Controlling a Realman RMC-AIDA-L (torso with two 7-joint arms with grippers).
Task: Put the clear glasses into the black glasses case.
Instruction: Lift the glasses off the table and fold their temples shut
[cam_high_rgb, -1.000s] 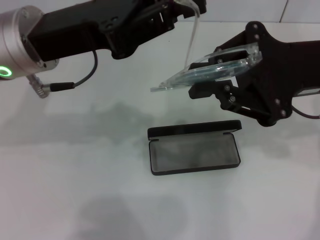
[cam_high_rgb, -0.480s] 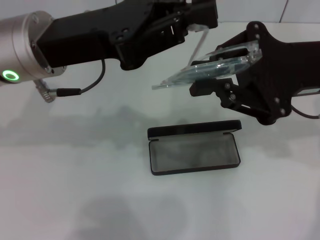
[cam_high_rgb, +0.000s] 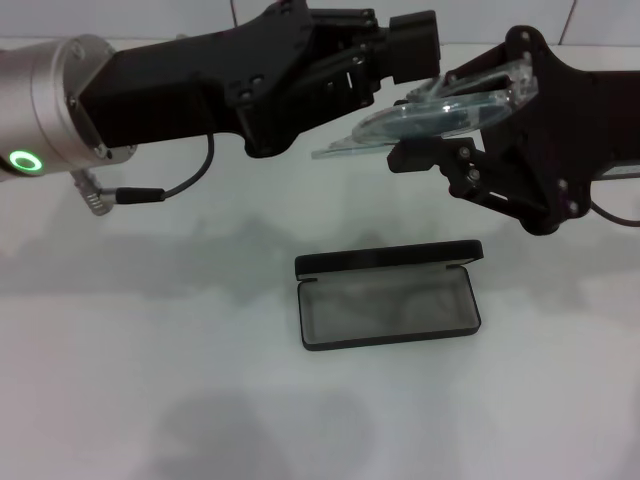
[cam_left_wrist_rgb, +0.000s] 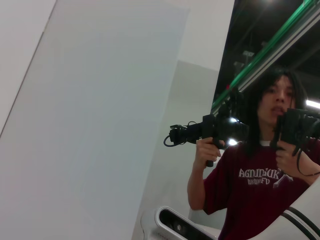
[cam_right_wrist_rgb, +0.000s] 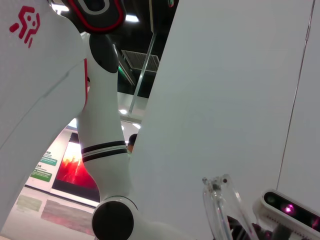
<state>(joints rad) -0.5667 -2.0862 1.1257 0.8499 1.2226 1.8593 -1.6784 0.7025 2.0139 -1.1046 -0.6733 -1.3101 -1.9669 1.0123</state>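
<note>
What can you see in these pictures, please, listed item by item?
glasses: one, clear, held in the air above and behind the case, between the two claws
case: one, black with grey lining, open on the table, lid up at the back
table: one, white, under everything
person: one, dark red shirt, holding black handles, seen in the left wrist view
left claw: one, black, at the tip of one of the glasses' temple arms
right claw: one, black, gripping the glasses
</note>
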